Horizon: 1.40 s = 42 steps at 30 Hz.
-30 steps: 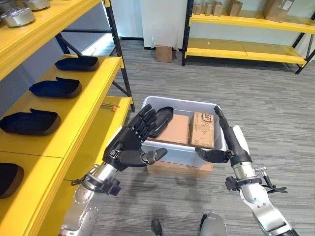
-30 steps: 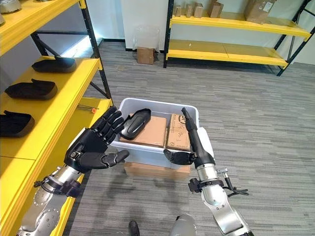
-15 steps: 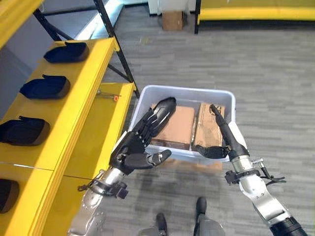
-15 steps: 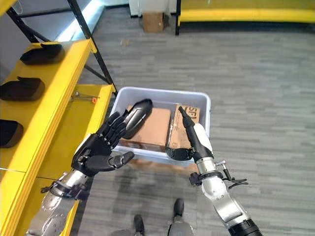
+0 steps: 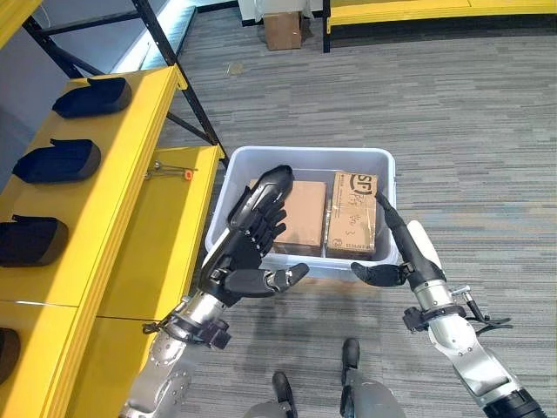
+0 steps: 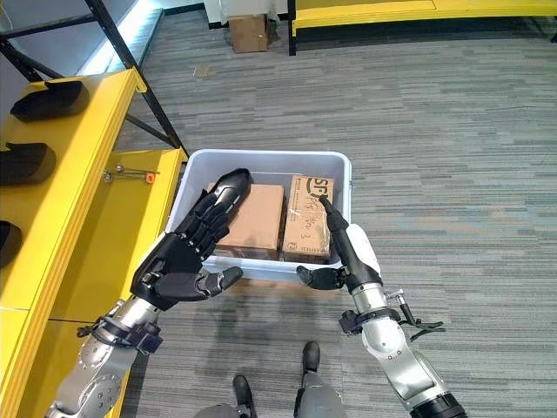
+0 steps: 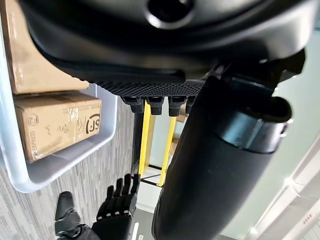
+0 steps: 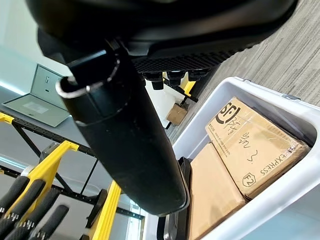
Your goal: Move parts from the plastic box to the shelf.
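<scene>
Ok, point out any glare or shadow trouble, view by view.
Left eye view: a glare strip on the floor behind the shelf frame; the plastic box is evenly lit. Left wrist view: the left hand is a dark mass against a bright wall. Right wrist view: the cardboard boxes are well lit.

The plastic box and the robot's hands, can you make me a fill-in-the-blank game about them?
1. The plastic box stands on the ______.
2. Inside it lie two ______ boxes side by side.
3. The black part lies in the box in front of the robot's ______ hand.
4. The right hand has its fingers ______, holding nothing.

Missing words: floor; cardboard; left; straight
</scene>
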Available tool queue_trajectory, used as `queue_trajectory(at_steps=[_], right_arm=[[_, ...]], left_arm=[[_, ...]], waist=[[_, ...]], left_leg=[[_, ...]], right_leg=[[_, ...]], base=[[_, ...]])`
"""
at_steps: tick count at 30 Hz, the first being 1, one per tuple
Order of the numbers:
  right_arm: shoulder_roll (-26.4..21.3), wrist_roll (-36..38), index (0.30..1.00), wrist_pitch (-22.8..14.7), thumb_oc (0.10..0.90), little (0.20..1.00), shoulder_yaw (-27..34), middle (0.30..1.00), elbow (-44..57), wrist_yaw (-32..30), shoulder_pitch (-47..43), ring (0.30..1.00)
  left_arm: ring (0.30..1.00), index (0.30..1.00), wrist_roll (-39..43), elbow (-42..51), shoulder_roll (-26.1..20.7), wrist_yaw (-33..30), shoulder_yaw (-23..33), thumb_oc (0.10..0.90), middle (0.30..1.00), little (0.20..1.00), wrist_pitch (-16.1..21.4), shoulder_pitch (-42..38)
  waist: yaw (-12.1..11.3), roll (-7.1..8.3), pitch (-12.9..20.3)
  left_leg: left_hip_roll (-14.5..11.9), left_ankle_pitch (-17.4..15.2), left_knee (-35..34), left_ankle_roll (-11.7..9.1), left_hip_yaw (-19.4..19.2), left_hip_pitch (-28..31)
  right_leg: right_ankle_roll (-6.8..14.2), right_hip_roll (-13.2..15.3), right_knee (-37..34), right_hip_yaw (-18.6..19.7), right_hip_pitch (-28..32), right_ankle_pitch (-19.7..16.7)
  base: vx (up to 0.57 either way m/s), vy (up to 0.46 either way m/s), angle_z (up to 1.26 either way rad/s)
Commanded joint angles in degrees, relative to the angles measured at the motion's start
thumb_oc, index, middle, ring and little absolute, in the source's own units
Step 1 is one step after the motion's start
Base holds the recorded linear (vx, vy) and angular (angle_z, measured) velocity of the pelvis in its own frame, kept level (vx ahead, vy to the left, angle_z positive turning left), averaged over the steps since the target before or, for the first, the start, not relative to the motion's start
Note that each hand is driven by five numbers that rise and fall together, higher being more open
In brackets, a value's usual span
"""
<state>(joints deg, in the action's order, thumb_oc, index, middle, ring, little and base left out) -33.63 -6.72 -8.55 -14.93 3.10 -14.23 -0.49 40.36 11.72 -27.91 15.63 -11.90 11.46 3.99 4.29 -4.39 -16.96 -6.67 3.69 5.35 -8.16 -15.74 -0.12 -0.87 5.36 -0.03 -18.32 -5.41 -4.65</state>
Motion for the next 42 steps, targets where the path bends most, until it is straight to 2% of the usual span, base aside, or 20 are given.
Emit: queue_trajectory(at_steps=[1,3,4,6,7,8,9,11,13,15,17,23,26,30,36,42], right_arm=[[-0.3,-2.4,1.0,-8.6,0.9,1.0,1.3,1.0,6.2,-3.0,-3.1,1.0],[-0.3,-2.2,1.0,-8.7,0.9,1.0,1.7,1.0,5.8,-2.4,-4.1,1.0],[-0.5,-1.9,1.0,-8.6,0.9,1.0,2.1,1.0,6.3,-1.9,-4.0,1.0],[-0.9,-1.6,1.0,-7.4,0.9,1.0,2.6,1.0,7.8,-1.3,-3.3,1.0],[-1.1,-1.3,1.0,-6.8,0.9,1.0,2.7,1.0,8.5,-1.2,-2.8,1.0],[-1.1,-1.3,1.0,-6.7,0.9,1.0,2.6,1.0,8.7,-1.4,-2.5,1.0],[-1.0,-1.3,1.0,-7.0,0.9,1.0,2.4,1.0,8.6,-1.5,-2.1,1.0],[-0.9,-1.8,1.0,-8.8,0.9,1.0,2.2,1.0,7.6,-1.1,-2.0,1.0],[-1.0,-2.4,1.0,-9.1,0.9,1.0,1.8,1.0,7.4,-0.9,-2.0,1.0],[-1.3,-0.9,1.0,-8.2,0.9,1.0,2.5,1.0,7.8,-1.4,-1.6,1.0],[-1.2,1.0,1.0,-7.6,0.9,1.0,4.1,1.0,9.3,-1.6,-0.6,1.0],[0.9,0.1,1.0,-6.0,0.9,1.0,4.9,1.0,10.8,-1.7,-0.6,1.0],[1.6,-1.1,1.0,-4.1,0.9,1.0,4.7,1.0,11.6,-3.2,-0.8,1.0],[2.1,-3.9,1.0,-5.6,0.9,1.0,4.0,1.0,11.2,-5.6,-3.0,1.0],[-0.4,-8.5,1.0,-6.6,0.9,1.0,2.4,1.0,11.5,-8.7,-9.3,1.0],[-3.5,-11.0,1.0,-6.9,0.9,1.0,2.4,1.0,12.3,-7.1,-13.5,1.0]], left_arm=[[1.0,1.0,3.5,4.5,2.0,0.8,2.2,0.9,1.0,1.0,4.6,-3.9],[1.0,1.0,1.0,4.4,2.0,0.6,2.8,0.9,1.0,1.0,5.6,-3.5],[1.0,1.0,1.1,4.9,1.7,-0.4,3.4,0.9,1.0,1.0,5.7,-2.9],[1.0,1.0,2.7,5.1,1.6,-0.7,4.4,0.9,1.0,1.0,5.6,-2.2],[1.0,1.0,2.9,4.8,1.6,-0.3,5.0,0.9,1.0,1.0,5.5,-2.0],[1.0,1.0,3.0,4.4,1.6,0.4,5.6,0.9,1.0,1.0,5.6,-1.7],[1.0,1.0,3.1,3.8,1.7,1.4,5.8,0.9,1.0,1.0,5.8,-1.4],[1.0,1.0,3.6,2.6,1.9,3.1,6.6,0.9,1.0,1.0,6.0,-1.1],[1.0,1.0,3.6,2.4,2.1,3.3,7.4,0.9,1.0,1.0,5.9,-0.1],[1.0,1.0,4.4,2.5,2.6,3.9,7.7,0.9,1.0,1.0,4.5,0.5],[1.0,1.0,4.5,2.5,2.3,5.0,7.8,0.9,1.0,1.0,3.8,0.3],[1.0,1.0,5.2,3.0,1.5,5.8,7.9,0.9,1.0,1.0,2.6,0.3],[1.0,1.0,6.5,3.6,1.1,5.9,7.7,0.9,1.0,1.0,1.4,0.4],[1.0,1.0,5.6,4.2,0.7,6.2,6.4,0.9,1.0,1.0,1.3,-0.7],[1.0,1.0,5.9,5.9,-0.4,5.3,5.1,0.9,1.0,1.0,0.4,-2.4],[1.0,1.0,6.9,6.9,-1.4,6.2,6.1,0.9,1.0,1.0,-1.4,-2.2]], waist=[[0.7,2.88,4.1],[0.3,2.77,3.6],[0.0,2.73,3.4],[-0.2,3.05,3.1],[-0.5,3.51,3.3],[-0.8,3.85,2.9],[-1.0,4.61,2.8],[-1.4,5.13,2.4],[-2.5,4.79,2.5],[-2.1,4.31,2.9],[-1.8,3.76,3.4],[-2.2,4.08,4.3],[-2.9,4.38,4.4],[-4.1,4.98,3.9],[-7.2,5.6,3.6],[-9.3,6.21,4.2]], left_leg=[[-5.4,2.0,18.6,0.8,-4.3,-0.3],[-4.6,1.5,11.3,1.7,-4.9,-1.5],[-4.5,3.0,5.3,1.6,-4.8,-2.2],[-5.2,6.4,-2.5,0.8,-5.4,-2.5],[-6.0,7.9,-4.9,-0.4,-4.7,-3.3],[-7.2,10.1,-5.7,-0.2,-5.3,-4.9],[-7.6,10.2,-6.9,-1.1,-4.4,-5.8],[-7.5,9.1,-7.1,-0.2,-3.4,-6.9],[-6.5,7.2,-7.3,0.3,0.7,-6.0],[-6.2,5.9,-6.8,0.6,-0.7,-3.8],[-4.6,3.6,-7.9,1.4,0.1,0.0],[-1.8,1.2,-9.9,2.9,0.7,2.7],[-1.1,0.5,-10.0,3.6,1.1,2.3],[-0.3,0.2,-9.7,4.1,1.6,0.6],[0.4,0.0,-8.1,4.4,3.1,-1.9],[0.8,-0.1,-7.9,4.4,4.1,-2.5]], right_leg=[[2.6,0.9,-2.4,0.2,6.2,3.3],[3.4,0.7,-1.4,1.7,7.4,4.3],[3.9,0.6,-1.5,2.2,8.8,4.7],[4.5,0.7,-2.4,2.1,11.4,5.0],[4.9,1.1,-2.9,2.5,13.0,5.5],[4.7,1.2,-2.9,2.2,13.3,4.8],[4.9,1.7,-3.0,2.6,14.5,5.2],[5.2,2.6,-1.9,2.8,15.1,5.6],[5.4,2.6,-0.1,5.1,14.9,6.8],[5.3,2.3,0.4,4.6,15.2,7.3],[5.9,1.9,1.6,4.8,14.9,8.0],[7.4,2.6,1.2,4.9,14.0,6.9],[7.9,2.9,1.0,4.6,13.2,6.5],[8.3,3.4,0.6,4.3,12.5,6.3],[8.2,3.7,-0.4,3.0,13.1,6.3],[8.2,3.7,-1.2,1.9,13.9,6.2]], base=[[0.12,-0.04,0.25],[0.14,0.056,0.02],[0.21,0.155,-0.15],[0.27,0.161,-0.16],[0.24,0.121,-0.15],[0.29,0.105,-0.15],[0.2,0.132,-0.12],[0.25,0.175,-0.17],[0.31,0.2,-0.42],[0.3,0.167,-0.97],[0.31,0.181,-0.53],[0.15,0.081,0.02],[0.05,0.026,0.17],[-0.02,-0.003,0.13],[-0.01,-0.01,0.07],[0.02,-0.013,0.11]])
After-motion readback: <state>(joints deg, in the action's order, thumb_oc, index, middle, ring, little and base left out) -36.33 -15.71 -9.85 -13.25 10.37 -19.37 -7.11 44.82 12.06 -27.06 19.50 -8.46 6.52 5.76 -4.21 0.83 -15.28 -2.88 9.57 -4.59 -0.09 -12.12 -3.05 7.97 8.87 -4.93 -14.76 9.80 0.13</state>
